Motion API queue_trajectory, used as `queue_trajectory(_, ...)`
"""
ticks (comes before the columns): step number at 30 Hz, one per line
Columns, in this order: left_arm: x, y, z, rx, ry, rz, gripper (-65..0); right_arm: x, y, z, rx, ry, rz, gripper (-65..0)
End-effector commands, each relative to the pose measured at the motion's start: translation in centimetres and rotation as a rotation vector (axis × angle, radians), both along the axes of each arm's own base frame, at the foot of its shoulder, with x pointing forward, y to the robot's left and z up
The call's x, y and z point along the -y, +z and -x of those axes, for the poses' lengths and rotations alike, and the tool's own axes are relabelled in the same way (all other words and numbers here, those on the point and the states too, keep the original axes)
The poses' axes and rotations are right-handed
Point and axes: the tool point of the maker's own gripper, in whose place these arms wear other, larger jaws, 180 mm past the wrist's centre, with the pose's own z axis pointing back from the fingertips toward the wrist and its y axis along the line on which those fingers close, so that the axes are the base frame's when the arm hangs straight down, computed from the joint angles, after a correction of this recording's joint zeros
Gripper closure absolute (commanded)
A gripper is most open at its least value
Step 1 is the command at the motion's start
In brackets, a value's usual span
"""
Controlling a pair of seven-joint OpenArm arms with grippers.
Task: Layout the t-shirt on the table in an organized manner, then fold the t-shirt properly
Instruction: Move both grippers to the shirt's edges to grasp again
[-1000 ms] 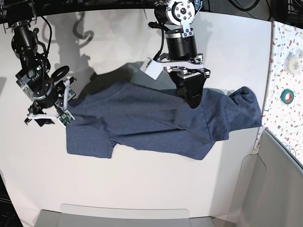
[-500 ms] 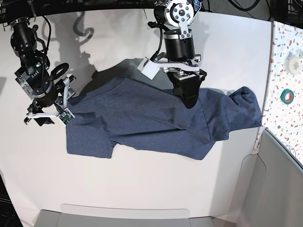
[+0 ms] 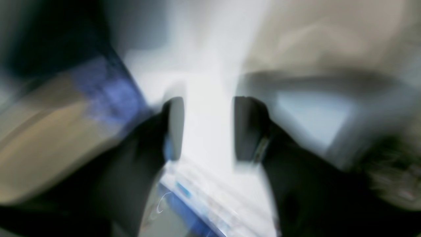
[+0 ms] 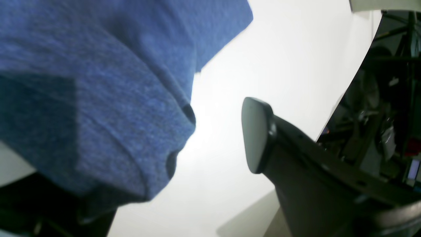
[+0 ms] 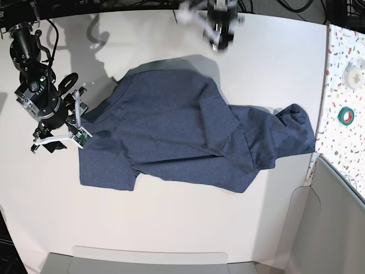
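The dark navy t-shirt lies spread on the white table, plain face up, with one end bunched at the right. My right gripper is at the shirt's left edge. In the right wrist view it is open, and blue fabric is draped over one finger while the other finger is bare. My left gripper is a blur at the far edge of the table, off the shirt. In the left wrist view it is open and empty.
A speckled strip runs along the right side with a green tape roll and a white roll. A grey bin stands at the lower right. A grey panel lies along the front edge.
My left gripper has lifted off the shirt's middle and swung up to the far edge. The shirt's upper edge now lies flatter and further back. My right gripper shifted slightly up and left.
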Motion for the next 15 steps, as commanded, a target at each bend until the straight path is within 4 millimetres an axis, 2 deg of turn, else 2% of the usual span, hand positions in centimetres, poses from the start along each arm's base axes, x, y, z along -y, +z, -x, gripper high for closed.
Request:
queue_trajectory(1, 0.7, 3.3, -3.6, 0.149, 0.025, 0.064, -22.4, 0.5, 1.2, -0.4, 0.034, 0.006, 0.025, -37.9)
queue_trajectory(7, -2.9, 6.7, -9.9, 0.330, 0.127, 0.014, -22.4, 0.4, 1.5, -0.7, 0.043, 0.006, 0.019, -37.9)
queue_trajectory(13, -5.8, 8.8, -13.4, 0.411, 0.213, 0.012, -22.4, 0.4, 1.6, -0.8, 0.048, 0.007, 0.018, -37.9)
queue_trajectory(15, -7.6, 9.1, -14.2, 0.419, 0.243, 0.000, -22.4, 0.5, 1.7, -0.9, 0.052, 0.003, 0.021, -37.9)
